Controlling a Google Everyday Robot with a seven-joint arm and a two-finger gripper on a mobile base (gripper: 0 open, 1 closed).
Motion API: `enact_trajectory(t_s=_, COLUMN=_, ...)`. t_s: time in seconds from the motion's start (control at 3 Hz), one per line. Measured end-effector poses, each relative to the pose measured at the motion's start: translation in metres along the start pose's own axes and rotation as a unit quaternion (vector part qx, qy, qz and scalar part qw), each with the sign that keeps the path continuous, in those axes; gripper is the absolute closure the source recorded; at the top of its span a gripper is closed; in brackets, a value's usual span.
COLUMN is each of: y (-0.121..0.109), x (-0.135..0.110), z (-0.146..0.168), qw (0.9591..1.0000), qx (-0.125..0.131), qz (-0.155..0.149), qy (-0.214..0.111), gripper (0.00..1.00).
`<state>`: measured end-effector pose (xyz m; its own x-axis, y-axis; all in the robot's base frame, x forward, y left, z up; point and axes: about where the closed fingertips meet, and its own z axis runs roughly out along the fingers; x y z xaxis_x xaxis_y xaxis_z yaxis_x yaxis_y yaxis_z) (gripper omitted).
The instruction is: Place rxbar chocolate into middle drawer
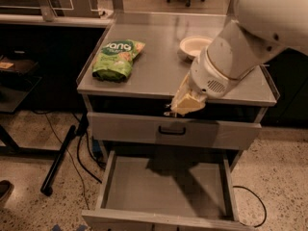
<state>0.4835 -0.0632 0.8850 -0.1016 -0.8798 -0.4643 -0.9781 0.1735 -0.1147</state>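
My gripper [179, 107] hangs at the front edge of the counter, in front of the closed top drawer and above the open middle drawer [144, 186]. Its pale fingers [186, 101] are closed on the rxbar chocolate [168, 113], of which only a small dark end shows at the fingertips. The middle drawer is pulled out wide, and its grey floor is bare apart from the arm's shadow.
A green snack bag [117, 57] lies on the left of the counter [154, 76]. A white bowl [194, 45] sits at the back, partly behind my arm. The top drawer front [125, 129] with a black handle [172, 130] is shut. Cables and a stand leg lie on the floor at left.
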Motion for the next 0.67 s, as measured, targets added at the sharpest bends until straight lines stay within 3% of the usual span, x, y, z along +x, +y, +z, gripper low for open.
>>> enact_trajectory(t_s=0.33, y=0.0396, x=0.0114, z=0.0121, qw=0.9987, qx=-0.028, qz=0.038, qy=-0.017, gripper=1.0)
enact_trajectory(t_s=0.67, y=0.0495, x=0.015, z=0.0165, qw=0.998, qx=-0.038, qz=0.048, qy=-0.02, gripper=1.0)
